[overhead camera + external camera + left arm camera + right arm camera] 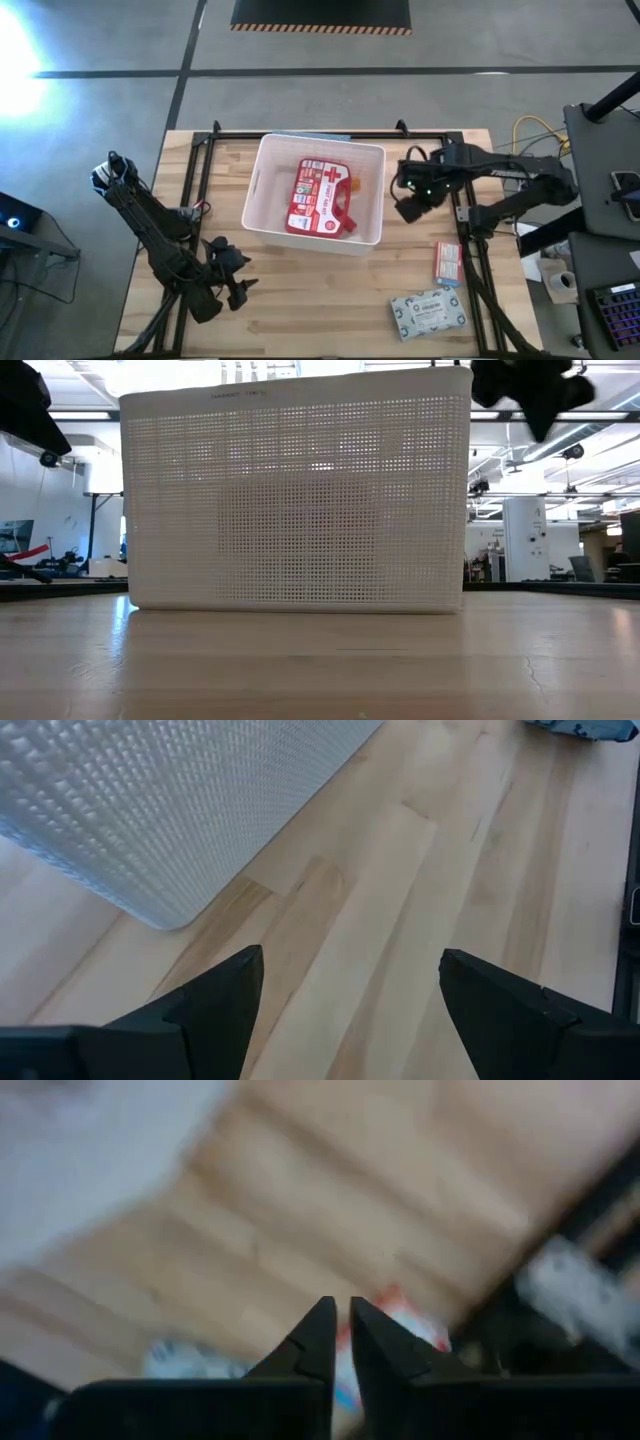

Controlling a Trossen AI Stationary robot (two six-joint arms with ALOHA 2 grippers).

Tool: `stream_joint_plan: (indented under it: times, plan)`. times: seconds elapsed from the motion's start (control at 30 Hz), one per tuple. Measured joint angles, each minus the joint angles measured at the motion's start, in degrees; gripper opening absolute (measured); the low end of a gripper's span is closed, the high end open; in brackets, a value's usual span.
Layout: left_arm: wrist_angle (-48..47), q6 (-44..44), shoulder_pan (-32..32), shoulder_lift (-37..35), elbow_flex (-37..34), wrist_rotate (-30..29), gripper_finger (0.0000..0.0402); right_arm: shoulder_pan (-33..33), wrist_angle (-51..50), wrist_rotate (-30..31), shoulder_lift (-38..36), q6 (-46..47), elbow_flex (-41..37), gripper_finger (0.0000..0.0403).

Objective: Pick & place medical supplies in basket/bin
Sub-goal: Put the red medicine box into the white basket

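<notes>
The white basket stands mid-table with the red first-aid case lying flat inside it. A red-white box and a pale patterned soft pack lie on the wood at the near right. My right gripper hangs above the table just right of the basket, pointing down, shut with nothing between its fingers. My left gripper waits near the table's near-left, open over bare wood.
Black frame rails run along the table's left, far and right sides. Bare wood lies in front of the basket. Cables and equipment stand off the right edge.
</notes>
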Motion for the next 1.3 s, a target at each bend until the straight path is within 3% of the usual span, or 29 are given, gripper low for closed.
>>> stream_joint_plan:
  times: [0.17, 0.33, 0.47, 0.73, 0.93, 1.03, 1.3]
  plan:
    - [-0.25, 0.00, 0.00, 0.00, 0.00, -0.03, 0.0281, 4.42, -2.55, -8.76, 2.90, 3.82, -3.93, 0.0090]
    - [0.02, 0.00, 0.00, -0.02, 0.00, -0.05, 0.0281, 9.66, -2.84, -12.92, 5.04, 10.76, -7.43, 0.0171]
    - [0.45, 0.00, -0.02, -0.02, -0.01, -0.05, 0.0281, 15.38, -2.91, -15.36, 5.03, 16.36, -11.16, 0.0203]
    - [0.31, 0.94, -0.02, -0.02, -0.01, -0.05, 0.0281, 26.33, -0.08, -18.76, 5.16, 31.55, -23.89, 0.0193]
    - [0.06, 1.01, -0.02, -0.02, -0.02, -0.05, 0.0281, 30.23, 17.00, -21.08, 5.32, 41.67, -30.94, 0.0169]
    - [0.09, 1.03, -0.02, -0.02, -0.02, -0.03, 0.0281, 31.25, 23.48, -20.40, 6.19, 44.55, -33.32, 0.0156]
    - [0.20, 1.03, -0.02, -0.09, -0.02, 0.03, 0.0281, 32.32, 26.62, -18.44, 9.49, 44.87, -34.67, 0.0128]
